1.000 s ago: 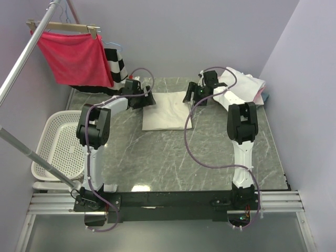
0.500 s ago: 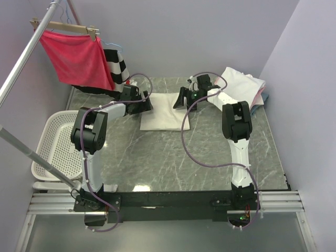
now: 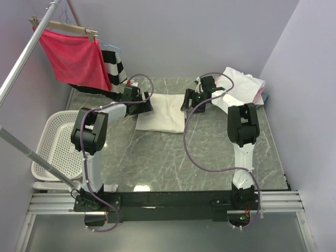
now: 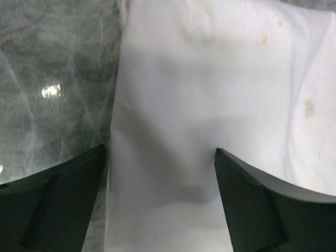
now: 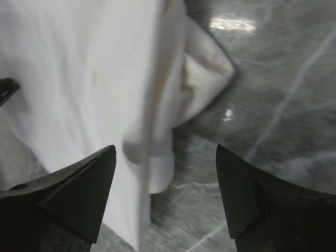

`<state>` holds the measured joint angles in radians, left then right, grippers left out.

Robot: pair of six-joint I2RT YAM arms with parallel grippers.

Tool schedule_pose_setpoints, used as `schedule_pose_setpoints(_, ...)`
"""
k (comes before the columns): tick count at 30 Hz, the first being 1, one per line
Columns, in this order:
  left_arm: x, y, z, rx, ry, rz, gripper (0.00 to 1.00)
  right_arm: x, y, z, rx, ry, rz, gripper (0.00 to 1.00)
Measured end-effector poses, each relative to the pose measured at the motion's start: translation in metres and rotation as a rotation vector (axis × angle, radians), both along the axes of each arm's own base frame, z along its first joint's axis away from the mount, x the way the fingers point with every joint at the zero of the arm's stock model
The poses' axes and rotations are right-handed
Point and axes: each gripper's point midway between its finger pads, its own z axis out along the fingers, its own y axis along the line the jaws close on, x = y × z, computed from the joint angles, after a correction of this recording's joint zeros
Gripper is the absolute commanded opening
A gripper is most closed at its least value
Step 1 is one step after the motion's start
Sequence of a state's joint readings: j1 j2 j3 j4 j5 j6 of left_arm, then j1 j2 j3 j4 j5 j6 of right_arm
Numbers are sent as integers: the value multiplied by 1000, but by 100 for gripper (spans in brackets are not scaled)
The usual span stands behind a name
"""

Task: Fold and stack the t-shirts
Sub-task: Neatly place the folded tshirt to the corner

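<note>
A folded cream t-shirt [image 3: 161,112] lies flat on the marble table, mid-back. It fills the right two thirds of the left wrist view [image 4: 210,105] and the left half of the right wrist view [image 5: 89,79]. My left gripper [image 3: 148,105] is open at the shirt's left edge, its fingers astride the cloth. My right gripper [image 3: 186,102] is open at the shirt's right edge, over a loose fold. A pile of more t-shirts [image 3: 242,84], cream with a pink one and a bit of blue, sits at the back right.
A red cloth [image 3: 73,58] on a hanger and a black-and-white striped garment [image 3: 116,65] hang at the back left. A white basket [image 3: 58,144] stands left of the table. A metal rail [image 3: 26,52] crosses the left side.
The folded shirt has slid a little to the left and nearer. The right gripper has backed off to the shirt's right edge. The left gripper stays at the left edge.
</note>
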<state>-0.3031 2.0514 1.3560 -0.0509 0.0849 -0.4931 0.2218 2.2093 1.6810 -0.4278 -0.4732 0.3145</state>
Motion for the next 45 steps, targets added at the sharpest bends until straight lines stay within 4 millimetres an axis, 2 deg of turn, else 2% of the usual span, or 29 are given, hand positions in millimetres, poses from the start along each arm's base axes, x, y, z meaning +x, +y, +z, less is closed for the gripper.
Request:
schedule_pose_setpoints(4,-4,3,-1,16,4,9,91,-1,-14,-4,-64,2,-30,83)
schedule_pose_setpoints(9,-4,3,-1,15,-2,10,91,-6,-6,-6,-7,9,-12,83)
schedule_pose_setpoints(14,-5,2,-1,8,-2,4,91,-11,25,-2,120,31,45,83)
schedule_pose_setpoints(19,-6,1,-1,0,-7,-2,91,-16,77,0,215,49,123,80)
schedule_pose_setpoints(22,-6,1,-1,-2,-9,-3,92,-23,104,1,260,63,148,56)
schedule_pose_setpoints(23,-6,0,-1,-3,-9,-4,92,-25,109,-2,265,75,145,34)
schedule_pose_setpoints(25,-6,0,-1,-5,-9,-6,92,-26,116,-9,287,98,138,2)
schedule_pose_setpoints(28,-6,-1,0,-8,-10,-8,92,-28,120,-18,320,141,115,0)
schedule_pose_setpoints(34,-7,-2,1,-14,-9,-14,92,-20,110,-17,340,136,90,0)
schedule_pose_setpoints(38,-11,-4,2,-21,-2,-23,92,-4,87,-9,262,100,53,0)
schedule_pose_setpoints(41,-16,-8,3,-32,10,-39,92,25,57,14,192,28,3,0)
schedule_pose_setpoints(45,-25,-16,4,-59,36,-67,92,76,0,67,144,-106,-103,0)
